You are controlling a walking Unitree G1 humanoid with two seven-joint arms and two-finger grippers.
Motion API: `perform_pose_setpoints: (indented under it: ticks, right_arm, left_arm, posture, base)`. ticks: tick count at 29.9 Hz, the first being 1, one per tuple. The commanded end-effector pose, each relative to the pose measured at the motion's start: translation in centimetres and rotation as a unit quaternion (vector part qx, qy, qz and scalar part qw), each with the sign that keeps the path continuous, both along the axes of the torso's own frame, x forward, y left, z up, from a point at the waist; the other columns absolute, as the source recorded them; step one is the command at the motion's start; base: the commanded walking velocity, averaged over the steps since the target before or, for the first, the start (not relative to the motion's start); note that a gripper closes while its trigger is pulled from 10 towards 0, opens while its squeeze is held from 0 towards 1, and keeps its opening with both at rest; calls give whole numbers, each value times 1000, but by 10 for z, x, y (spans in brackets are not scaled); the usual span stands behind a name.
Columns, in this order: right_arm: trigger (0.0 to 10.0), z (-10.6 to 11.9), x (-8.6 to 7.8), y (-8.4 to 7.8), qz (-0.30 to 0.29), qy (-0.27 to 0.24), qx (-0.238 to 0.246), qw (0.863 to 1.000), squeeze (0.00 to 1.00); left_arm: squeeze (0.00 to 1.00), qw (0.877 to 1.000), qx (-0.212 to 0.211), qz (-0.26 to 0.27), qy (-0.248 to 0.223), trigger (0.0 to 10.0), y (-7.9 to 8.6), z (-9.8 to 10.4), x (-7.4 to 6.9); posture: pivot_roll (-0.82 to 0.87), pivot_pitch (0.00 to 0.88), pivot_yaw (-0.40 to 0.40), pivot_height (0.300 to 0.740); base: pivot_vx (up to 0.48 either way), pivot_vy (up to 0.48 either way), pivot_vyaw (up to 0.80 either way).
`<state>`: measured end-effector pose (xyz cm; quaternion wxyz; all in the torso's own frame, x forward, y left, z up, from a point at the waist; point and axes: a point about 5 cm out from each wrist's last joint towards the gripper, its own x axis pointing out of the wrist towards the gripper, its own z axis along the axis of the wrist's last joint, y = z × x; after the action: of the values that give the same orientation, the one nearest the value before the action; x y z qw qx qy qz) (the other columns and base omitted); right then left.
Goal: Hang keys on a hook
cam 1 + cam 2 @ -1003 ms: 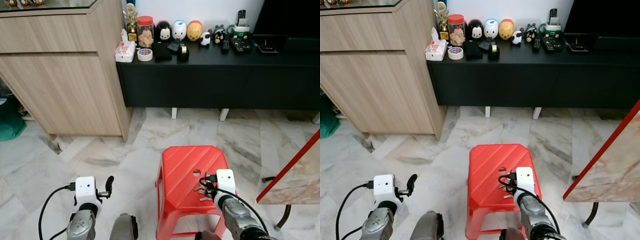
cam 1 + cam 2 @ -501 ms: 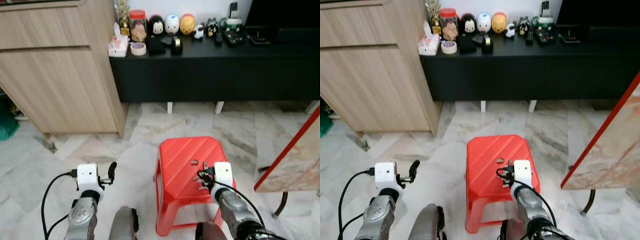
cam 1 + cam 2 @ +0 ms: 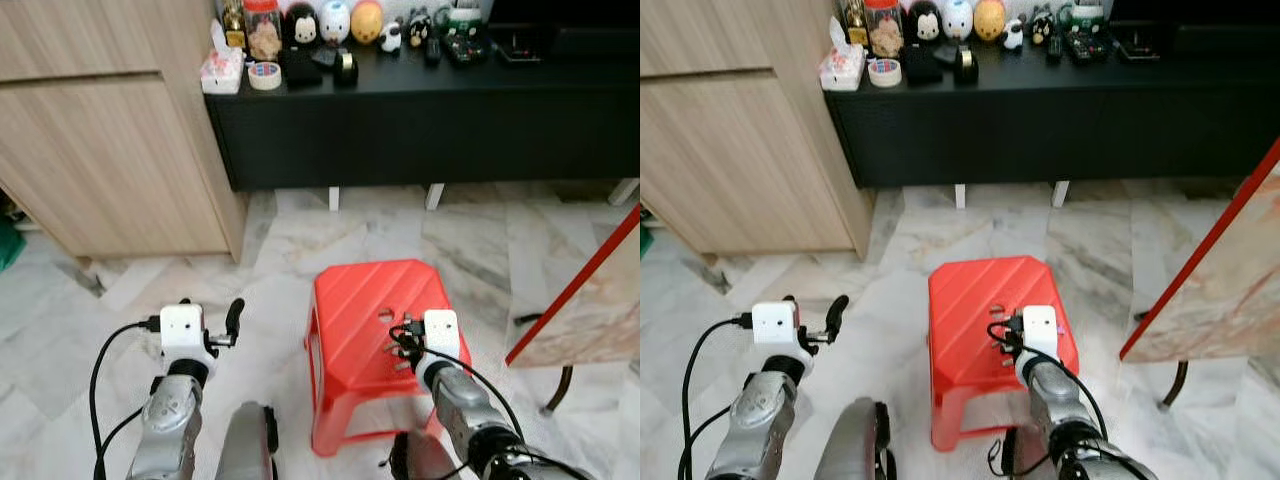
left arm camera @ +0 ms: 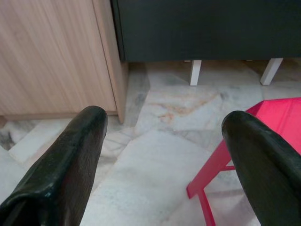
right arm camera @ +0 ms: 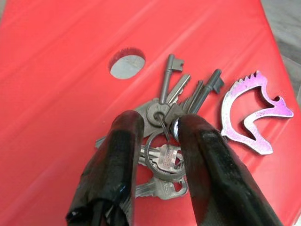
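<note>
In the lower middle of my head view a stool (image 3: pixel 370 320) stands on the floor (image 3: pixel 120 330). On its seat, toward the right, lie the keys (image 5: pixel 164 141), with my right gripper (image 5: pixel 157 129) over them. My left gripper (image 3: pixel 232 318) hangs at lower left, beside the stool. A long low cabinet (image 3: pixel 420 120) runs across the top, trinkets (image 3: pixel 330 25) on it; a tall cupboard (image 3: pixel 100 130) fills upper left.
</note>
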<state>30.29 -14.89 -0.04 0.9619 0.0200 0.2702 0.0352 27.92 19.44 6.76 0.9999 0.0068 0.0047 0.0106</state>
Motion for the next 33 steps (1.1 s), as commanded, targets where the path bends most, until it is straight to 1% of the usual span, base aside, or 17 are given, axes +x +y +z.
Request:
perform_pose_setpoints:
  ticks: [1,5,7,18,21,27,33]
  right_arm:
    - [10000,-3,-3,1,3,3,2,1000,0]
    - [10000,1,1,3,13,-5,-2,1000,0]
    - [10000,4,3,3,18,-13,-4,1000,0]
    - [10000,13,11,5,18,-39,9,999,0]
    - [10000,13,10,6,20,-38,9,999,0]
    - [10000,18,15,7,18,-51,19,998,0]
    - [10000,19,16,6,19,-51,14,998,0]
  left_arm:
    - [0,1000,-9,2,3,10000,0,2,-4]
    - [0,1000,-11,0,-3,10000,-3,9,-3]
    - [0,1000,-13,-2,-4,10000,-5,12,-5]
    - [0,1000,-15,4,14,10000,-3,10,-17]
    - [0,1000,-14,6,17,10000,-2,10,-20]
    - [0,1000,-13,6,21,10000,-3,10,-20]
    - [0,1000,-14,5,26,10000,-4,8,-20]
  posture:
    - [124,211,21,602]
    - [126,229,22,602]
    - [128,242,23,602]
    - [131,261,20,602]
    - [134,257,20,602]
    - [135,256,22,602]
    - [133,252,23,602]
  base:
    - [0,0,0]
    - [0,0,0]
    - [0,0,0]
    - [0,0,0]
    - [0,0,0]
    - [0,0,0]
    - [0,0,0]
